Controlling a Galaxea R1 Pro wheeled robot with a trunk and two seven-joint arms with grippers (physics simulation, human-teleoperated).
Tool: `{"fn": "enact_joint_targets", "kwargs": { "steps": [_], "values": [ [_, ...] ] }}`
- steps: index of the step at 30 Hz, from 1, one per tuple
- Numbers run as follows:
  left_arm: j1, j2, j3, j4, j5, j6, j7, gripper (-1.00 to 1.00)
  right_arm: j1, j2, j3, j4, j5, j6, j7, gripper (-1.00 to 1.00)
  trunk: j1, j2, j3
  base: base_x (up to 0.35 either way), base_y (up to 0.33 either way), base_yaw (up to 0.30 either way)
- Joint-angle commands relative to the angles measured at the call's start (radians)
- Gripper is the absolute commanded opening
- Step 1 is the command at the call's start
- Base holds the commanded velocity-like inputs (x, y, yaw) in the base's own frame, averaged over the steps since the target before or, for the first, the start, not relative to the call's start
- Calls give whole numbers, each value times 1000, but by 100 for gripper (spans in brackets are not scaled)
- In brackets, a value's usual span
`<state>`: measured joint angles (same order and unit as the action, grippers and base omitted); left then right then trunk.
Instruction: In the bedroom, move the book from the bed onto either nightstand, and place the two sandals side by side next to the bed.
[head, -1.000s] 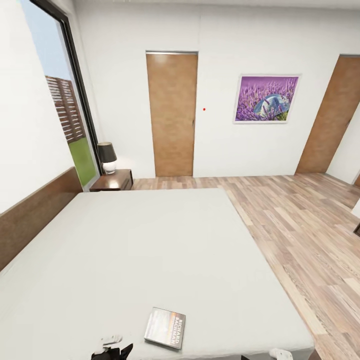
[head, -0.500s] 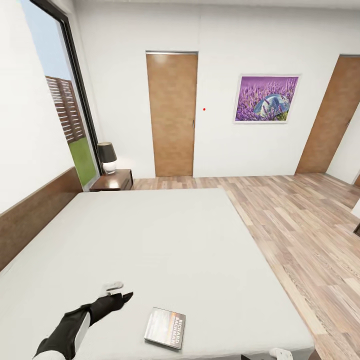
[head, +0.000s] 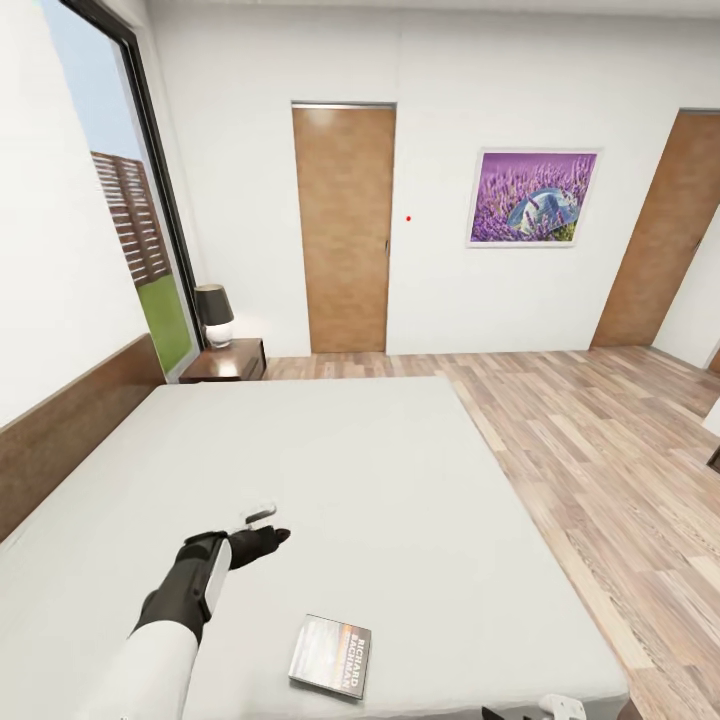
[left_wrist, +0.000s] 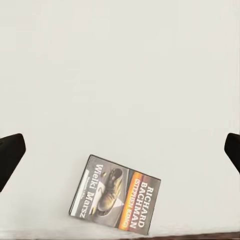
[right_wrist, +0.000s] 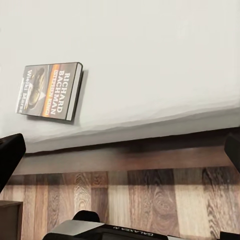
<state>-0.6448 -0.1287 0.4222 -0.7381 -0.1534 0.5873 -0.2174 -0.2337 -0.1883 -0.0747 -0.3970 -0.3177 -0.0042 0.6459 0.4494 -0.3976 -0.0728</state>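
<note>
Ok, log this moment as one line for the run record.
phase: reaching for book | left gripper: open, above bed, beyond book | right gripper: open, empty | book: flat near bed's edge | nightstand: far corner

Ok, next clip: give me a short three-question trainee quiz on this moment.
1. True or false: the book lies flat on the bed.
2. Which gripper is above the mattress, beyond the book? A) left B) right
3. Fill in: a lamp stands on the ___ by the window.

Key:
1. True.
2. A, the left gripper, open and empty.
3. Nightstand.
</note>
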Motion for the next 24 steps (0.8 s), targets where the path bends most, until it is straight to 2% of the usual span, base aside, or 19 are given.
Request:
{"fn": "enact_joint_targets", "kwargs": {
  "steps": [1,4,24],
  "values": [
    [-2,-3,7,10,-10,4,-2,100,-1,0,-2,1,-4,0,5,100,1,-2,-2,0,0,0],
    [-4,-5,7,53,-12,1,19,100,-1,0,-3,-2,-4,0,6,100,1,-2,-2,0,0,0],
    [-4,-6,8,55,-12,-1,21,100,-1,-6,-4,-2,-7,0,6,100,1,-2,-2,0,0,0]
  ]
}}
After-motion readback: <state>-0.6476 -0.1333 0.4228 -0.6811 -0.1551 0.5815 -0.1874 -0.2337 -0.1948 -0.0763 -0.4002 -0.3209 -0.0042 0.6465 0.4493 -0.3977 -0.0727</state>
